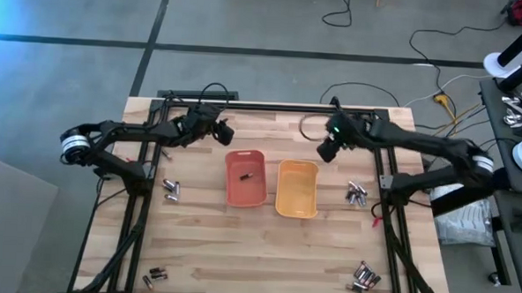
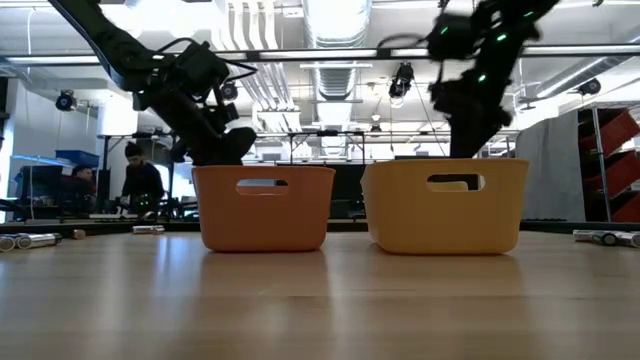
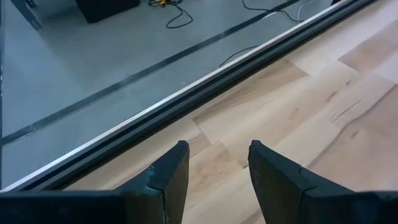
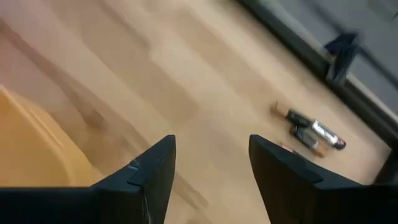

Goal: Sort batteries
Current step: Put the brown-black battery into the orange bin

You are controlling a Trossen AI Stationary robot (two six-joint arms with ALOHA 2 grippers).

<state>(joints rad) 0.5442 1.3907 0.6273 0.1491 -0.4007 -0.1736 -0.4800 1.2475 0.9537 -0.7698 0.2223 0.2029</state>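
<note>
On tabletop (image 1: 265, 253), centre: orange tray (image 1: 246, 178) w/ one dark battery (image 1: 248, 175) inside; yellow tray (image 1: 297, 188) just beside it, nothing seen in it.

Batteries, unsorted, at least 5 clusters well apart: left group (image 1: 172, 190), right group (image 1: 357, 195), near-left corner (image 1: 154, 274), near-right corner (image 1: 366, 276), far edge right of yellow tray.

Left pincer (image 1: 224, 132): held above far edge behind orange tray, fingers (image 3: 168, 177) apart, nothing held. Right pincer (image 1: 326, 150): held above far side, near yellow tray's far end, fingers (image 4: 149, 171) apart, nothing held; a few batteries (image 4: 311, 134) seen ahead in wrist view.

Step judged: between picks, most cells not yet sorted. Next move calls for: pincer lowered over one cluster, single cell clamped, type matched to tray.
</note>
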